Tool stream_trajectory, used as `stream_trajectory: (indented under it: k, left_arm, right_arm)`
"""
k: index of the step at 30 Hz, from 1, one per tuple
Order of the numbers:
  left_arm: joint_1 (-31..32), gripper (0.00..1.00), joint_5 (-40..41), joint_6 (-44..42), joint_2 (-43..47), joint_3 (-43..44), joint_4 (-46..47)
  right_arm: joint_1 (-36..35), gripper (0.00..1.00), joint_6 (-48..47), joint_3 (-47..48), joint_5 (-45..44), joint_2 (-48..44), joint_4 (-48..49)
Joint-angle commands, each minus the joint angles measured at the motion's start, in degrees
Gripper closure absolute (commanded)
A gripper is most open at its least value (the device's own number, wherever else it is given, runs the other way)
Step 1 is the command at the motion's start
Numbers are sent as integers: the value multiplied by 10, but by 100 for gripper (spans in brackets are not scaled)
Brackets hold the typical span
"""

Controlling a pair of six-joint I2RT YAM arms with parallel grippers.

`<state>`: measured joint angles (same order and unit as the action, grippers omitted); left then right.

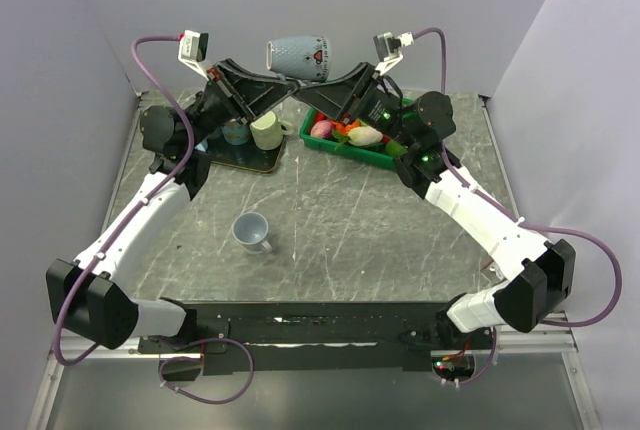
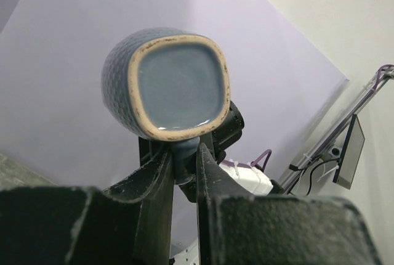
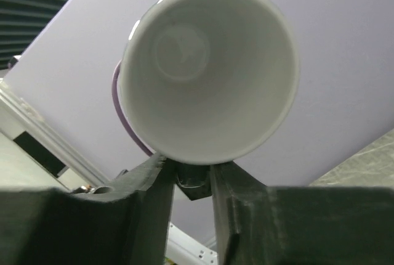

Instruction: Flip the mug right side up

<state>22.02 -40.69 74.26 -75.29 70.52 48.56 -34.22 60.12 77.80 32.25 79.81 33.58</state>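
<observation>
- Grey, marble-veined tabletop (image 1: 350, 220) carries most of what is here, but not the task's thing, which hangs in the air above the far edge between the two raised arms.
- Green plastic crate (image 1: 345, 153) of bright toys sits far right. A dark flat tray (image 1: 240, 162) with a cream mug (image 1: 266, 132) on it sits far left. Both lie under the arms and seem to play no part.
- Blue-grey knobbly ceramic mug (image 1: 298, 57), white inside, lies on its side in mid-air. Its flat base faces the left arm and its mouth faces the right. I'd judge it about halfway round, neither upside down nor upright.
- Small grey-blue cup (image 1: 250, 232) stands mouth-up alone on the middle of the tabletop, well apart from the rest.
- Left pincer (image 2: 184, 161) is clamped narrow on the handle under the mug's body, and that grip is what holds it up.
- Right pincer (image 3: 192, 175) has its jaws narrow just below the rim, with something dark between them. I cannot tell whether it grips. It looks placed to take the mug over, so a fresh wrist can swing the mouth upward.
</observation>
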Motion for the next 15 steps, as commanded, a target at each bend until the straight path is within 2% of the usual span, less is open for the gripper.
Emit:
stream_trajectory:
  k: [1,2,4,7,9,12,13,15]
  left_arm:
    - [7,99,-49,0,0,17,28]
    - [7,99,-48,-2,1,15,27]
    - [7,99,-46,-1,5,11,22]
    - [7,99,-45,-6,9,4,15]
    - [7,99,-39,-20,12,7,-20]
    - [7,73,-26,-53,19,10,-58]
    - [7,56,-24,-68,23,10,-80]
    - [7,35,-12,-85,29,8,-103]
  right_arm:
    - [-1,78,9,29,4,2,50]
    - [0,88,9,28,3,0,50]
    - [0,98,6,24,-1,-2,46]
    - [0,100,-8,18,-14,-9,34]
    - [1,100,-19,13,-24,-16,24]
    - [0,100,-33,5,-40,-28,12]
    - [0,100,-39,4,-44,-32,9]
    - [0,100,-61,0,-69,-46,-20]
